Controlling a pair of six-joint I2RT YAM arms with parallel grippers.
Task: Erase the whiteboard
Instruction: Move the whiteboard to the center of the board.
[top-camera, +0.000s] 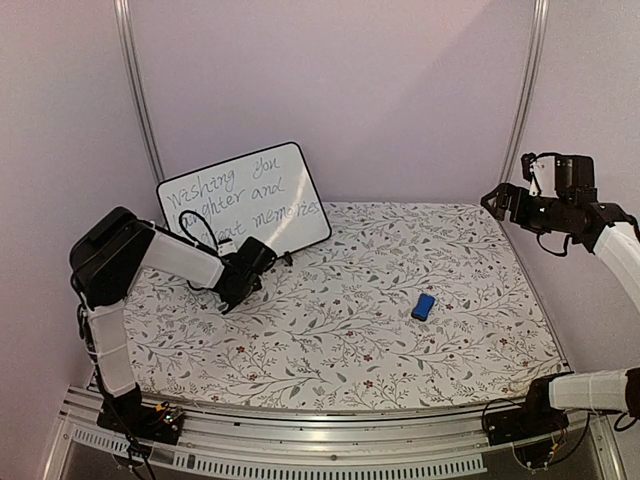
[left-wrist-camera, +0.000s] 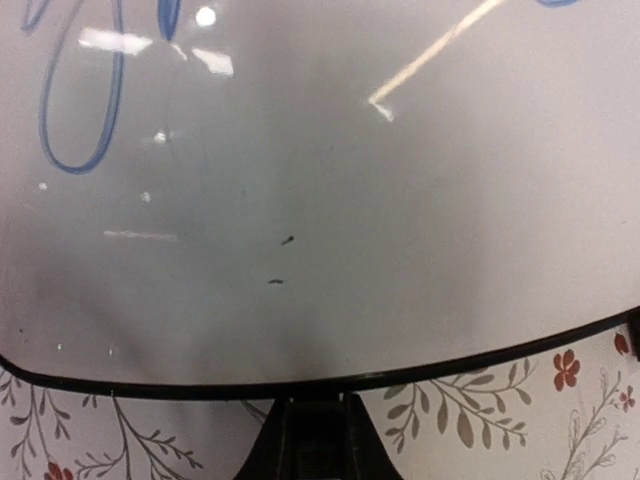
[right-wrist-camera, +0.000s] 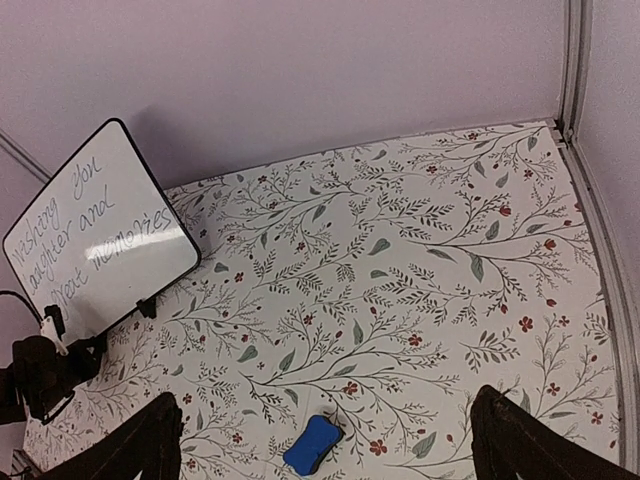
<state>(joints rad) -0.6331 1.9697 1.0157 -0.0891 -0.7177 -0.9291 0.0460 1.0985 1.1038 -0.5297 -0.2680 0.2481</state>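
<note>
The whiteboard (top-camera: 245, 200) stands tilted at the back left of the table and bears cursive marker writing. It also shows in the right wrist view (right-wrist-camera: 95, 235). It fills the left wrist view (left-wrist-camera: 320, 200), with its black lower rim across the bottom. My left gripper (top-camera: 234, 288) sits at the board's lower edge. In the left wrist view its fingers (left-wrist-camera: 315, 435) meet under the rim and look shut on it. A small blue eraser (top-camera: 424, 306) lies on the cloth at the right middle. My right gripper (top-camera: 493, 202) is open and empty, high above the eraser (right-wrist-camera: 314, 444).
A floral tablecloth (top-camera: 340, 320) covers the table. Purple walls and metal posts (top-camera: 137, 90) close in the back and sides. The table's metal front rail (top-camera: 320, 440) runs along the near edge.
</note>
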